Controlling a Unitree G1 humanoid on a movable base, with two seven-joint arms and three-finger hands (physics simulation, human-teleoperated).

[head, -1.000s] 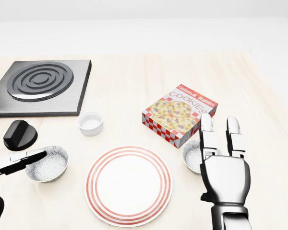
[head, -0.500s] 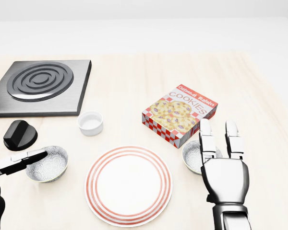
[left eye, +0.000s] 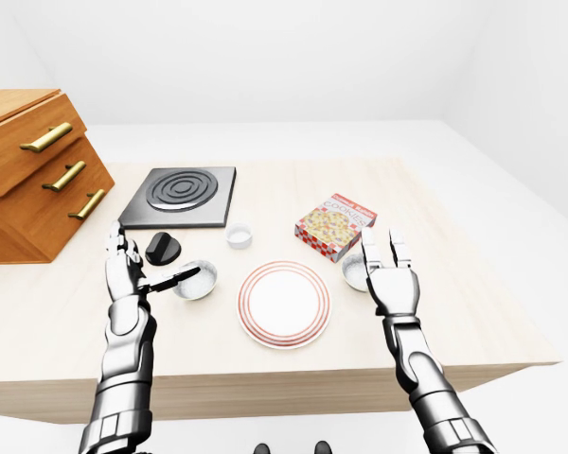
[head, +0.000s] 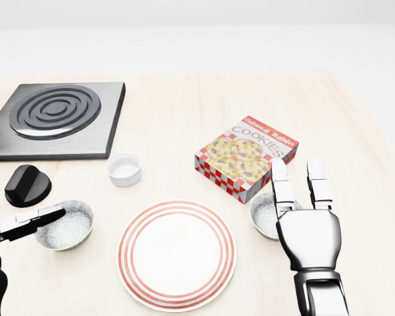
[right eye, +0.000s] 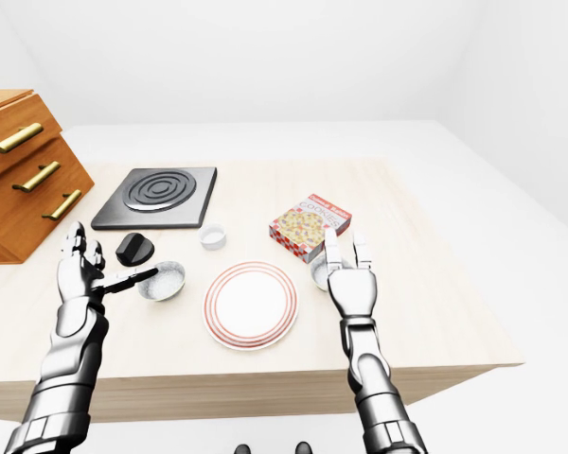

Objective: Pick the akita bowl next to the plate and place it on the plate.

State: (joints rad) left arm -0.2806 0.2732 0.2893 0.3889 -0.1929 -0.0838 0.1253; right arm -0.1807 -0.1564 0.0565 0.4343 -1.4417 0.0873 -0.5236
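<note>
1. The right hand (head: 308, 234) is spread flat, fingers straight, holding nothing; the bowl (head: 264, 212) peeks out just left of its fingers (head: 282, 187), partly hidden behind the palm.
2. That bowl sits just right of the plate (head: 176, 254), near the cookie box (head: 247, 157).
3. The left hand (left eye: 125, 276) is also empty, one finger stretched toward a second bowl (head: 66, 224).
4. Judgement: curl the right fingers over the near rim, thumb opposing, before lifting; keep clear of the box, then carry left onto the plate's centre.
</note>
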